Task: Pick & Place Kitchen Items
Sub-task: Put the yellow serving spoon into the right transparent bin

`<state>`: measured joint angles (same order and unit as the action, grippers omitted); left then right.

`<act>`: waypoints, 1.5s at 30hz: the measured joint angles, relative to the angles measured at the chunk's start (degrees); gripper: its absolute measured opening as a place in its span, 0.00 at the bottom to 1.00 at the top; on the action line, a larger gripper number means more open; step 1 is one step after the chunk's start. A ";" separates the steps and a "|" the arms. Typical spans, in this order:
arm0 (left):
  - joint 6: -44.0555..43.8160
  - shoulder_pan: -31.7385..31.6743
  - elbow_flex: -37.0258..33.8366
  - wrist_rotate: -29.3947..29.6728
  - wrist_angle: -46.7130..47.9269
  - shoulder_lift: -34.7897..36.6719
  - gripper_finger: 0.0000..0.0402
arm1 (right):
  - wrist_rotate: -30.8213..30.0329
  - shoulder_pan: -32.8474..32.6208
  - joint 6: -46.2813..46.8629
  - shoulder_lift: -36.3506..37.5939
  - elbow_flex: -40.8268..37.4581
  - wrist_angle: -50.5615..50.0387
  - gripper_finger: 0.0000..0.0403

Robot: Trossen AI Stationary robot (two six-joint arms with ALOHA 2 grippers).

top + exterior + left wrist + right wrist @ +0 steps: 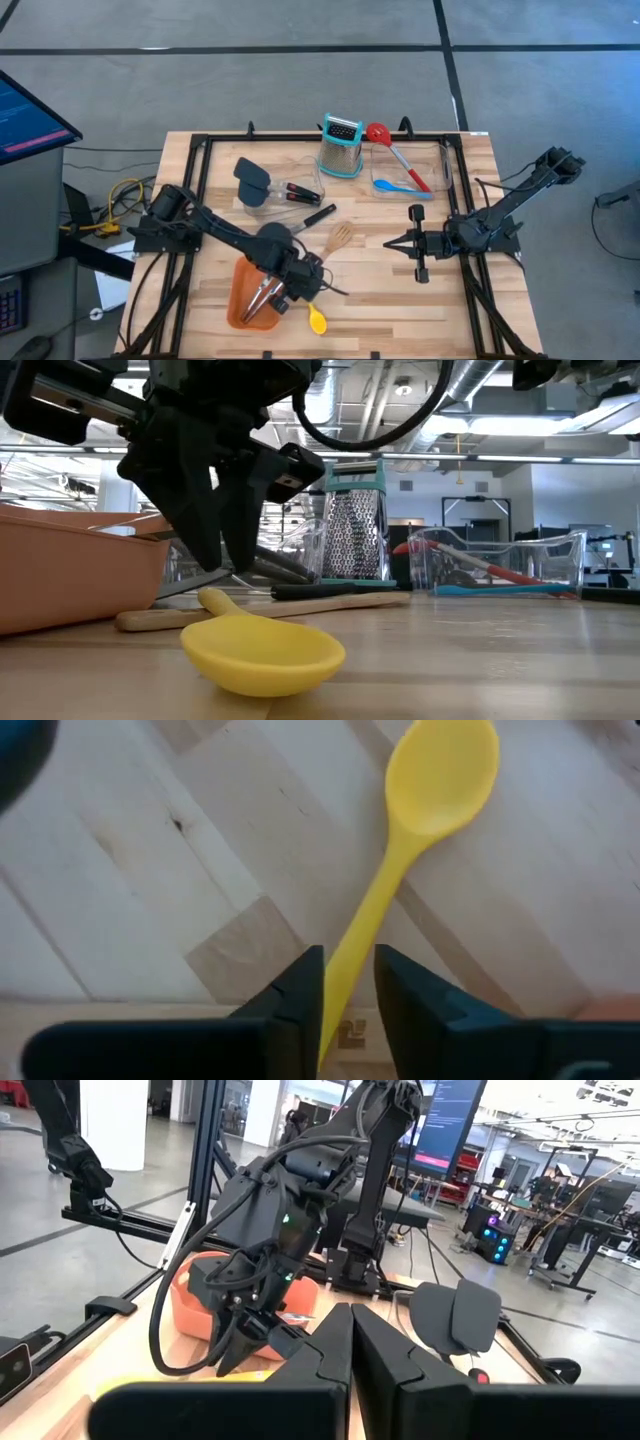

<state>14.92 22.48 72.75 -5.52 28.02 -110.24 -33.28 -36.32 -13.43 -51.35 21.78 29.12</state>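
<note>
Jaws, left gripper: nearly together around the thin handle of the yellow spoon, one finger on each side. Whether the pads already bear on the handle I cannot tell.
Jaws, right gripper: pressed together, holding nothing; this arm waits over the right side of the tabletop.
Yellow spoon, position: flat on the tabletop near the front edge, just beside the orange tray. The bowl points away from the left gripper, the handle end sits between its fingers.
Step in hand: as I read it, securing the spoon before lifting it.
Doing it well: close squarely on the handle, which is narrow and probably slippery. Lift straight up so the bowl does not drag. Grasped near the handle's end, the spoon may tip bowl-down, so a slow lift is safer. Keep clear of the tray wall on the way up.
Orange tray: holds steel tongs, next to the left gripper.
Clear bin, back right: holds a red slotted spoon and a small blue spoon.
Clear bin, back centre: partly under a dark spatula, with black-handled tools lying by it.
Loose on the tabletop: a wooden slotted spatula and a box grater standing between the bins.
</note>
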 joint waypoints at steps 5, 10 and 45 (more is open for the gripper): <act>-0.22 -0.04 0.00 0.00 -0.61 0.00 0.30 | 0.00 0.00 0.00 0.00 0.00 0.01 0.00; -0.21 -0.04 0.00 0.66 -1.05 -0.89 0.38 | 0.00 0.00 0.00 0.00 0.00 0.03 0.00; -3.41 -0.43 -0.42 1.65 -1.25 -4.39 0.24 | 0.00 -0.02 -0.02 0.00 0.00 0.47 0.00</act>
<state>11.51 22.04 72.34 -3.86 26.76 -114.63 -33.28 -36.34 -13.45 -51.35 21.78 29.59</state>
